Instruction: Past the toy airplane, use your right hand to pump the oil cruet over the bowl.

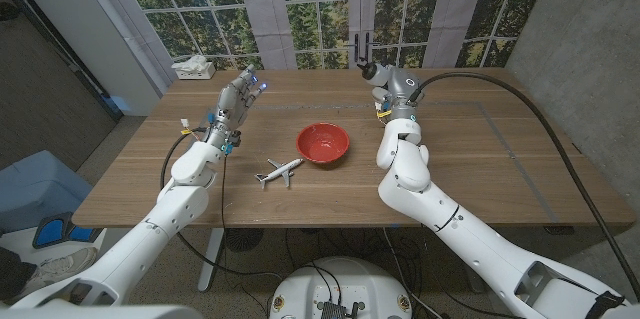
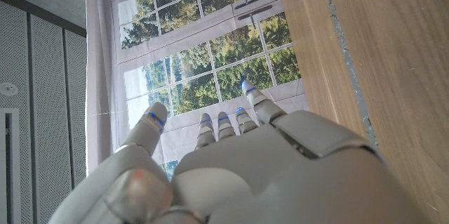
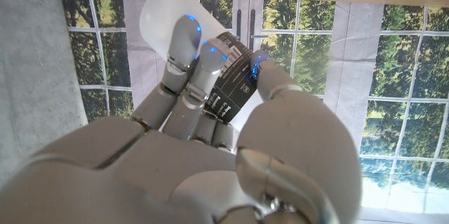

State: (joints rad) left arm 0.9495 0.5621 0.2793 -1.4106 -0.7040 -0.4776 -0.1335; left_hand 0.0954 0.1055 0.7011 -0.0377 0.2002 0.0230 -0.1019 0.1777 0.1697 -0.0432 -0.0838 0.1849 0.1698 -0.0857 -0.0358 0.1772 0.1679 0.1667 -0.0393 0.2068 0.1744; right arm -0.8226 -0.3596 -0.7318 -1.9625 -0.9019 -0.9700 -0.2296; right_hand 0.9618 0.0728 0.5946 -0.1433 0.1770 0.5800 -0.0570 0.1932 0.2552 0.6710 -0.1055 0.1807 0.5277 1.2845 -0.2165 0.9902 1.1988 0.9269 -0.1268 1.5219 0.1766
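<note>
A red bowl (image 1: 322,143) sits mid-table, and the white toy airplane (image 1: 279,170) lies just in front of it, toward my left. Beyond the bowl, off to its right, my right hand (image 1: 387,87) grips the oil cruet (image 1: 363,54), whose black pump top sticks up above the fingers. In the right wrist view my right hand (image 3: 210,154) wraps its fingers around the cruet's black printed collar (image 3: 231,76), with its frosted white body (image 3: 165,13) beyond them. My left hand (image 1: 240,94) hovers over the table's far left with fingers apart and holds nothing. The left hand (image 2: 238,175) also faces the window.
A small white object (image 1: 193,66) lies at the table's far left corner. Thin lines (image 1: 505,129) mark the right half of the wooden tabletop. A curtained window stands behind the table, and a grey wall rises to the right.
</note>
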